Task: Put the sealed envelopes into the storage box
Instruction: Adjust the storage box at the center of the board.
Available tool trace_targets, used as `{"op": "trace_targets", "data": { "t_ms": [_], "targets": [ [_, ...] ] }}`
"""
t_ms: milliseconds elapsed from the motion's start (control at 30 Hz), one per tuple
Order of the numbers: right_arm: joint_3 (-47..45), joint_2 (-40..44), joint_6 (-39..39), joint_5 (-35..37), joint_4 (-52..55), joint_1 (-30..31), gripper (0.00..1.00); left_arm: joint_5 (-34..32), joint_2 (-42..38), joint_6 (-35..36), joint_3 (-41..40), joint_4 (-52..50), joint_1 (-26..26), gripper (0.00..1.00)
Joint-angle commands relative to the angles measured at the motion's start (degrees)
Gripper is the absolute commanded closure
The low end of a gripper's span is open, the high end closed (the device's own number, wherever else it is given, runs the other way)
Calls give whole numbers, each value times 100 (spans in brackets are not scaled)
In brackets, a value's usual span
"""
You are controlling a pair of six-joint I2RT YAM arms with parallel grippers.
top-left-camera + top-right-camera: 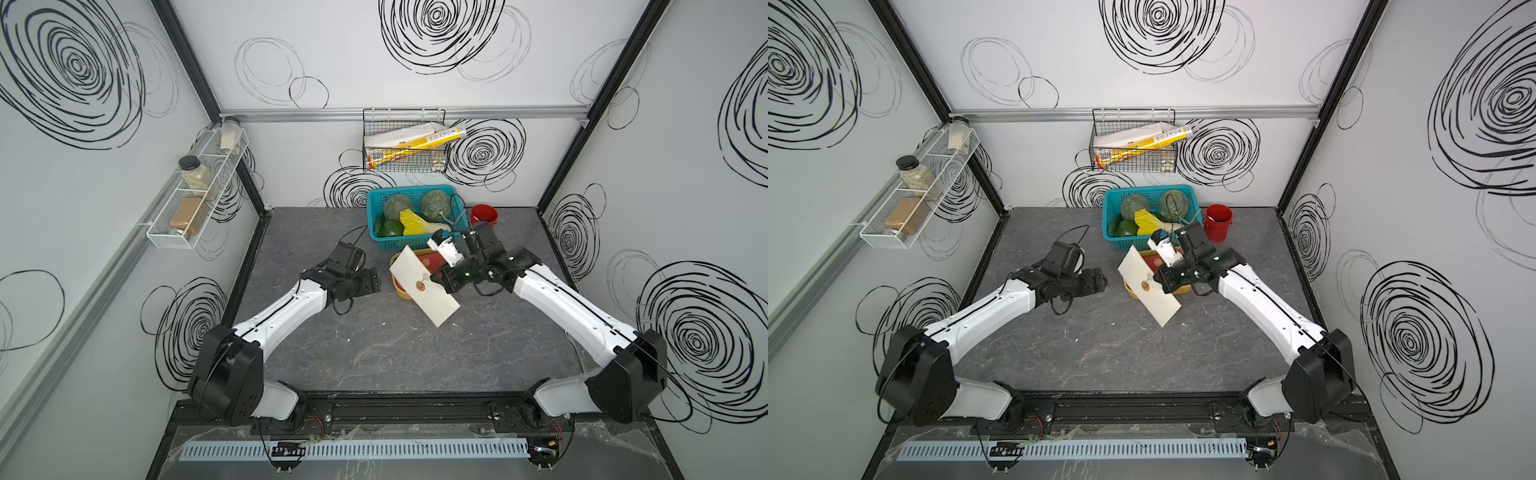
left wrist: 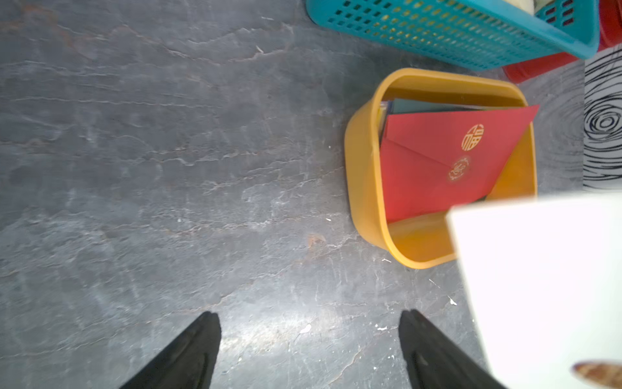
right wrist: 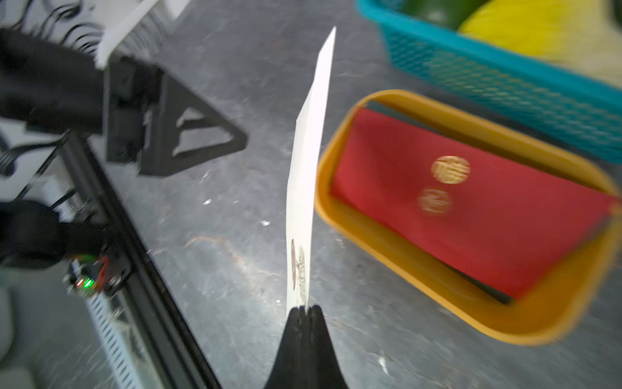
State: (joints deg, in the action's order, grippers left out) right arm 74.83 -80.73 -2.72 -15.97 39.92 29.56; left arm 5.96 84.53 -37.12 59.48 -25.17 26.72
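My right gripper [image 3: 304, 308] is clamped on 1 white envelope [image 1: 424, 286], held just beside the orange storage box [image 2: 363, 168] near the desk's far edge. 1 red envelope [image 2: 437, 168] lies topmost inside. My left gripper [image 2: 309, 313] stands wide.

text: gold "福" in a ring | on: red envelope [image 2: 420, 175] | other print: unreadable

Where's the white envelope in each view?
Top view: white envelope, centre, overlapping the storage box.
Top view: same spot.
Left wrist: lower right corner.
Right wrist: centre, edge-on, in the right gripper.
Shared landmark: red envelope in the box.
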Motion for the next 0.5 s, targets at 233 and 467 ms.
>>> {"op": "trace_targets", "data": {
  "t_ms": [233,467],
  "targets": [
    [477,322,-626,1676,506,-700,100,-371,1534,-642,1157,474,684,25],
    [439,449,-497,1489,501,-741,100,-553,2191,-707,1400,610,677,44]
  ]
}}
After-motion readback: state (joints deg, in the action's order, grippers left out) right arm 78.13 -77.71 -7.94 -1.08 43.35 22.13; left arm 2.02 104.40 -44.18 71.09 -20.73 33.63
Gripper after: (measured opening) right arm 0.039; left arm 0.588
